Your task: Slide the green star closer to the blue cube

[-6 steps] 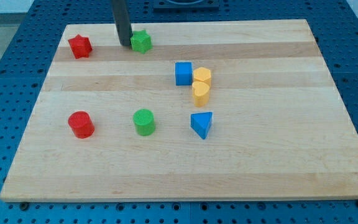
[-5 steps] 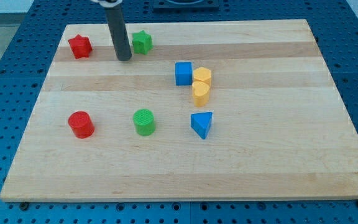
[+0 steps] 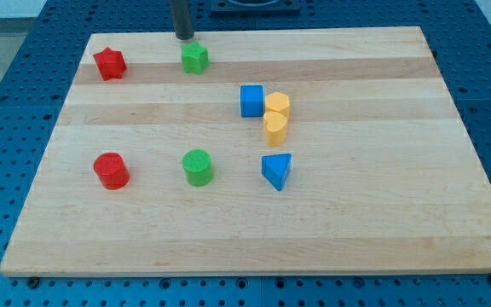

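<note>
The green star lies near the top of the wooden board, left of centre. The blue cube sits right of it and lower, near the board's middle. My tip is at the board's top edge, just above and slightly left of the green star, with a small gap between them.
Two yellow blocks stand against the blue cube's right side. A blue triangular block lies below them. A red star is at the top left, a red cylinder at the lower left, a green cylinder below centre.
My tip moved from the green star's left side, first down-left, then up to the board's top edge above the star. The green star has stayed in place.
</note>
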Available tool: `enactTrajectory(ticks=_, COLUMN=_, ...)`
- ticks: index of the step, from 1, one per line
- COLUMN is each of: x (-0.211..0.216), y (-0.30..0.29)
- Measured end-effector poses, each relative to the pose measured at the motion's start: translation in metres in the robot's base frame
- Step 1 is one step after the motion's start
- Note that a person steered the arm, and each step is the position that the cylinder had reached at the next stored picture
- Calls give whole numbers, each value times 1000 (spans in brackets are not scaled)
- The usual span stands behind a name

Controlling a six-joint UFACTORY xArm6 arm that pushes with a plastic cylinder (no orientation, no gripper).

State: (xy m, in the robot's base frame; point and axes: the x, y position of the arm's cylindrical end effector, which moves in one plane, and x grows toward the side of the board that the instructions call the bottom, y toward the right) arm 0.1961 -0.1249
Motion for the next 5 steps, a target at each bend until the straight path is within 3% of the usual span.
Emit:
enactTrajectory(ticks=1, x=16, y=-5)
enactTrajectory(ticks=4, x=150, y=45)
enactTrajectory(ticks=5, x=160, y=54)
